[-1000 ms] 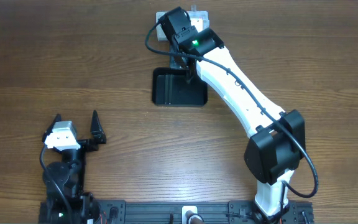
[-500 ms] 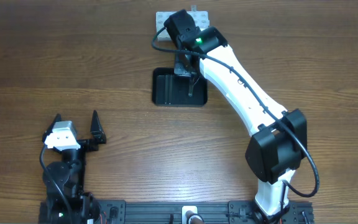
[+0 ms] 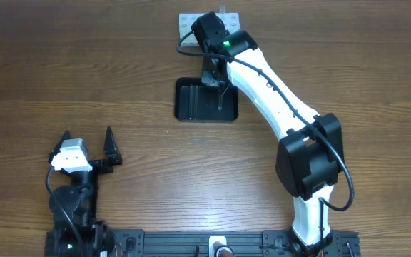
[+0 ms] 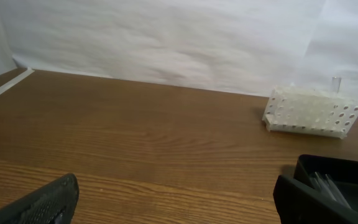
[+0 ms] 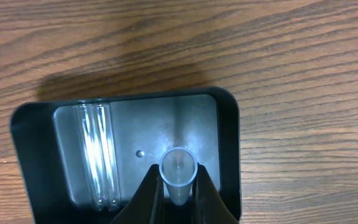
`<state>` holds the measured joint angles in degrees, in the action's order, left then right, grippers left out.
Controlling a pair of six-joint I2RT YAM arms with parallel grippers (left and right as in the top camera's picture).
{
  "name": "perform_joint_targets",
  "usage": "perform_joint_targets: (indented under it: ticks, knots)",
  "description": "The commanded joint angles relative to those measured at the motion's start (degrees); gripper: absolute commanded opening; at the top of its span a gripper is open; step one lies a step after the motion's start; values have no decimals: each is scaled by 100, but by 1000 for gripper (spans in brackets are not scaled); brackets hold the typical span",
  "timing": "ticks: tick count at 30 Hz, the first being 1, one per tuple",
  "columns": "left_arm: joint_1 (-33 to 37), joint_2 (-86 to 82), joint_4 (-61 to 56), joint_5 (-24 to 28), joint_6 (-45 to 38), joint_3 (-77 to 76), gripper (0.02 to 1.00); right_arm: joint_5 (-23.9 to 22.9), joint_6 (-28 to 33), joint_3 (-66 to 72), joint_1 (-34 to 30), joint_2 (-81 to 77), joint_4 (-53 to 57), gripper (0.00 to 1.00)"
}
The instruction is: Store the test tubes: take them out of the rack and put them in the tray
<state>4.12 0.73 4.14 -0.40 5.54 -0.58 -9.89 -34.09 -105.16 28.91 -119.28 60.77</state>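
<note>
Over the counter (image 3: 84, 64), a test tube (image 5: 179, 169) is pinched in the jaws of the right gripper (image 5: 178, 190) above the black tray (image 5: 148, 124), to be laid beside two stored tubes (image 5: 99, 155), while the jaws of the left gripper (image 3: 88, 135) are spread idle.

The table top (image 3: 84, 71) is brown wood with a fine, straight grain. It is smooth, with a low satin sheen. The tray (image 5: 23, 155) is moulded in black plastic, and its floor is smooth and faintly glossy, with soft reflections. The test tube (image 5: 179, 167) clamped in the right gripper (image 5: 178, 179) is clear and glossy, as are the two test tubes (image 5: 98, 155) laid in the tray. Whether they are glass or clear plastic cannot be told. The rack (image 4: 309, 113) is white, matt, perforated plastic. The right arm (image 3: 262, 78) is clad in smooth white shells with matt black joints. The fingers (image 4: 48, 202) of the left gripper (image 3: 88, 135) are black, matt and finely grained. The backdrop (image 4: 166, 37) is a white, matt, creased sheet.
</note>
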Motion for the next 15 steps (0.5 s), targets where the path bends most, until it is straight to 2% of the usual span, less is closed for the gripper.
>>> perform_joint_targets:
  ticks: [1, 15]
  knots:
    - [24, -44, 17, 59, -63, 24, 998, 109, -55, -90, -15, -184, -15, 27]
    - [24, -44, 17, 59, -63, 26, 1000, 170, -55, -90, -48, -470, 37, 31]
